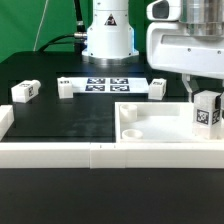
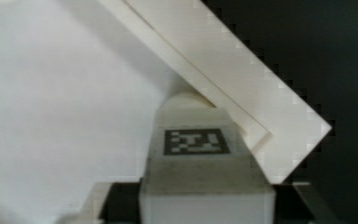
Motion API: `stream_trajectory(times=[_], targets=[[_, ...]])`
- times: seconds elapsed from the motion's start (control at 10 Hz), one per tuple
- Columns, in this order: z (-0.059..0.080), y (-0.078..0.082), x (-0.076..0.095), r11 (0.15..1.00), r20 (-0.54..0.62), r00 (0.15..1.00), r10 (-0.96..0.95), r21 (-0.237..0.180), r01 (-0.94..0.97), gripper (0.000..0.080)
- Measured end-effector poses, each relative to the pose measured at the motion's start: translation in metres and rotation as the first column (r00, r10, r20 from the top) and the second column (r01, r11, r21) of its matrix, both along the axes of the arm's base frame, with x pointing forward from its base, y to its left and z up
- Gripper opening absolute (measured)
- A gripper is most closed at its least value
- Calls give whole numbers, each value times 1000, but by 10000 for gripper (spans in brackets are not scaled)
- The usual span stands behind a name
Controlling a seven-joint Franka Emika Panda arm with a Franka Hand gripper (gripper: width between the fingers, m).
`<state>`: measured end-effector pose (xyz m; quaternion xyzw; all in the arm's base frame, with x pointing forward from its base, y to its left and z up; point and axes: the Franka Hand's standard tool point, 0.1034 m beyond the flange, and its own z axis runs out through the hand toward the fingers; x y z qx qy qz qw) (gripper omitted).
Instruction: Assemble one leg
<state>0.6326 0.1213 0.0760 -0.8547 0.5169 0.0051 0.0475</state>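
Observation:
My gripper (image 1: 205, 100) is shut on a leg (image 1: 207, 113), a chunky white block with a black-and-white tag on its face. It holds the leg upright over the right corner of the large flat white panel (image 1: 160, 128), at its edge. In the wrist view the leg (image 2: 201, 140) stands between the two dark fingers (image 2: 126, 198), with the panel (image 2: 69, 90) and its raised rim beneath. Three more legs lie on the black table: one at the exterior view's left (image 1: 25, 91), one near the marker board's left end (image 1: 66, 89), one at its right end (image 1: 157, 87).
The marker board (image 1: 108, 84) lies at the back centre before the robot base (image 1: 108, 35). A long white border rail (image 1: 60, 153) runs along the front edge, with a short white piece (image 1: 5, 120) at the far left. The panel has a round recess (image 1: 127, 112).

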Motion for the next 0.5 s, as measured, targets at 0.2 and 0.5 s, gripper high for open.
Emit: stream_trajectory(times=[0.2, 0.5], targets=[[0, 0, 0, 977, -18, 977, -214, 10, 214, 292], [0, 1, 1, 876, -38, 875, -482, 20, 483, 292]])
